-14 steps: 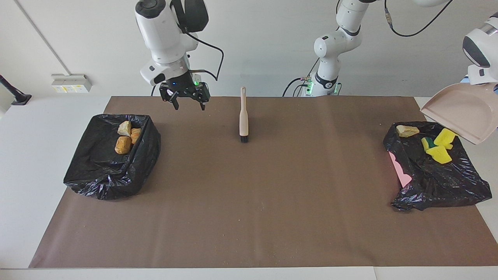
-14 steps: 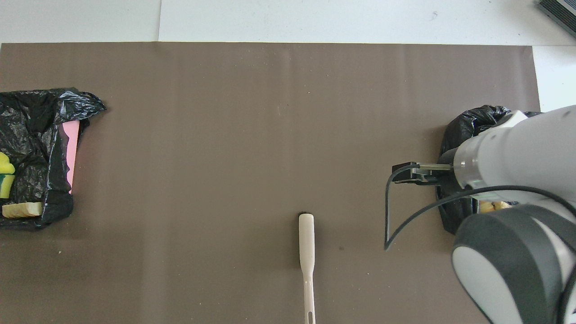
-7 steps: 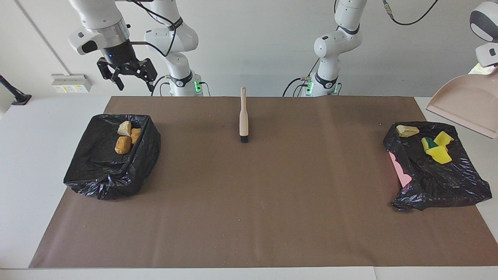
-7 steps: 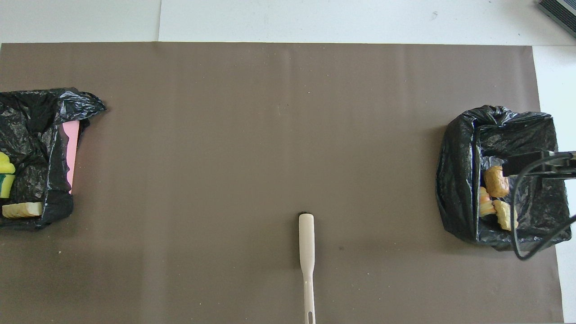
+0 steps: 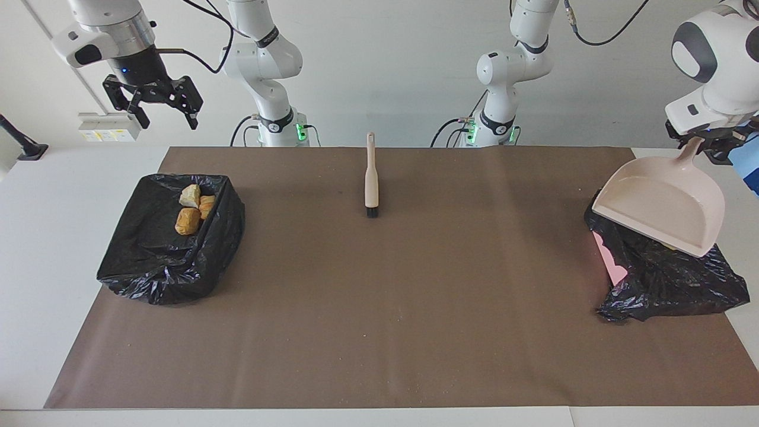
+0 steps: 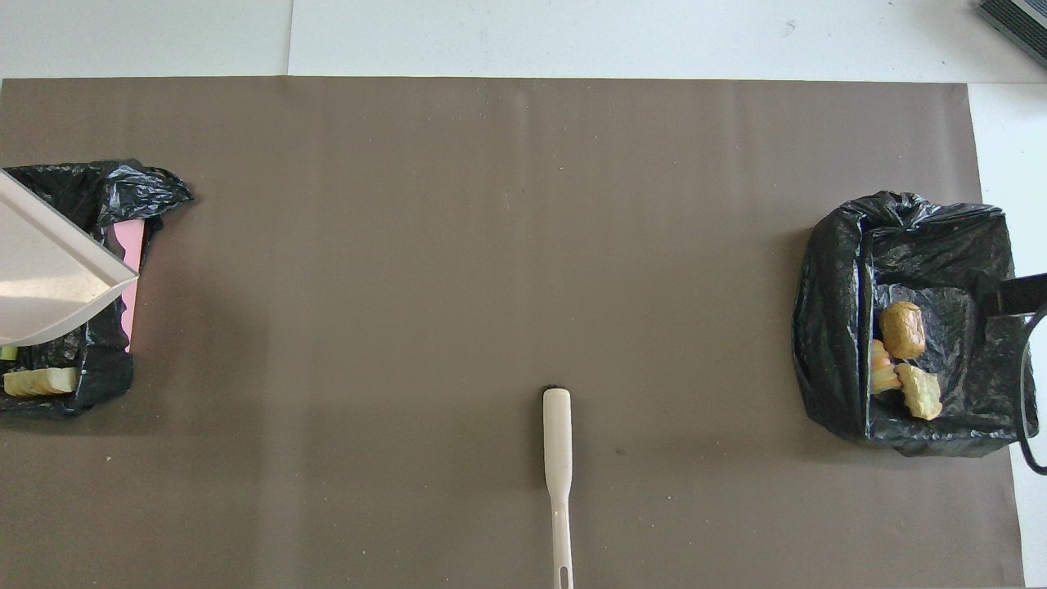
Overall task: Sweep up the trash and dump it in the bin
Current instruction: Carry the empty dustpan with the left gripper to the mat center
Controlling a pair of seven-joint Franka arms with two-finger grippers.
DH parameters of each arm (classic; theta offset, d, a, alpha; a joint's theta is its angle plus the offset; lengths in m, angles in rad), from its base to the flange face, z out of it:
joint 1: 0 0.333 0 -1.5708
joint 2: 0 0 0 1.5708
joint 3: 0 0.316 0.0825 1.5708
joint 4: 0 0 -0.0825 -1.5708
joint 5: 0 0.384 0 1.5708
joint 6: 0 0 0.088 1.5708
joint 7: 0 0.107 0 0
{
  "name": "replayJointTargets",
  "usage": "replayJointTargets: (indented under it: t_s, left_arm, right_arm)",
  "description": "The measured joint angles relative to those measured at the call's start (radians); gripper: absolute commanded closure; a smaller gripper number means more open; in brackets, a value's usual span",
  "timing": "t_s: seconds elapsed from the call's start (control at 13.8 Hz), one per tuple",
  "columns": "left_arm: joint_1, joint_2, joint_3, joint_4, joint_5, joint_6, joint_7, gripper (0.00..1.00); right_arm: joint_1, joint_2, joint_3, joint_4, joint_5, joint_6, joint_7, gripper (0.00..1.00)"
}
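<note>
Three trash pieces, pale tan (image 5: 190, 195) and orange-brown (image 5: 187, 221), lie in the black-bagged bin (image 5: 160, 267) at the right arm's end; they also show in the overhead view (image 6: 902, 330). My right gripper (image 5: 151, 102) is open and empty, raised over the white table edge by that bin. My left gripper (image 5: 704, 144) is shut on the handle of a beige dustpan (image 5: 658, 204), held tilted over the second black-bagged bin (image 5: 670, 284) at the left arm's end. The pan hides most of that bin's trash; a tan piece (image 6: 41, 381) shows in the overhead view.
A beige hand brush (image 5: 371, 178) lies on the brown mat (image 5: 379, 308) midway between the arms, bristles pointing away from the robots. A pink wall (image 5: 611, 258) of the second bin shows under its bag. Fine crumbs dot the mat.
My right gripper rose and swung from beside the brush out past the bin at its end. My left arm brought the dustpan in over its bin, covering the yellow sponges.
</note>
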Motion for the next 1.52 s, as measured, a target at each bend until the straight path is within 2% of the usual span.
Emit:
replayJointTargets:
  t_s: [0.36,0.58,0.8,1.09,1.3,1.52]
  left_arm:
    - [-0.165,0.005,-0.004,-0.017,-0.178,0.0,-0.339,1.0]
    - [-0.283,0.04,-0.007,-0.009,-0.296,0.01,-0.59,1.0]
    - [-0.422,0.137,-0.009,0.052,-0.38,0.023,-0.817,1.0]
    - [-0.604,0.348,-0.02,0.225,-0.427,0.086,-1.121,1.0]
    - [-0.668,0.45,-0.032,0.331,-0.442,0.125,-1.233,1.0]
    - [-0.686,0.53,-0.077,0.427,-0.445,0.136,-1.288,1.0]
  right_arm:
    - [0.002,0.0,0.007,0.002,0.0,-0.002,0.0,0.0]
    - [0.002,-0.001,0.006,0.0,0.0,-0.01,0.0,0.0]
    - [-0.001,-0.004,0.004,-0.021,-0.005,0.032,0.0,0.0]
    - [0.001,-0.005,0.008,-0.033,-0.005,0.05,-0.001,0.0]
    - [0.002,-0.01,0.009,-0.033,-0.005,0.043,-0.001,0.0]
    - [0.003,-0.014,0.009,-0.033,0.001,0.023,-0.001,0.0]
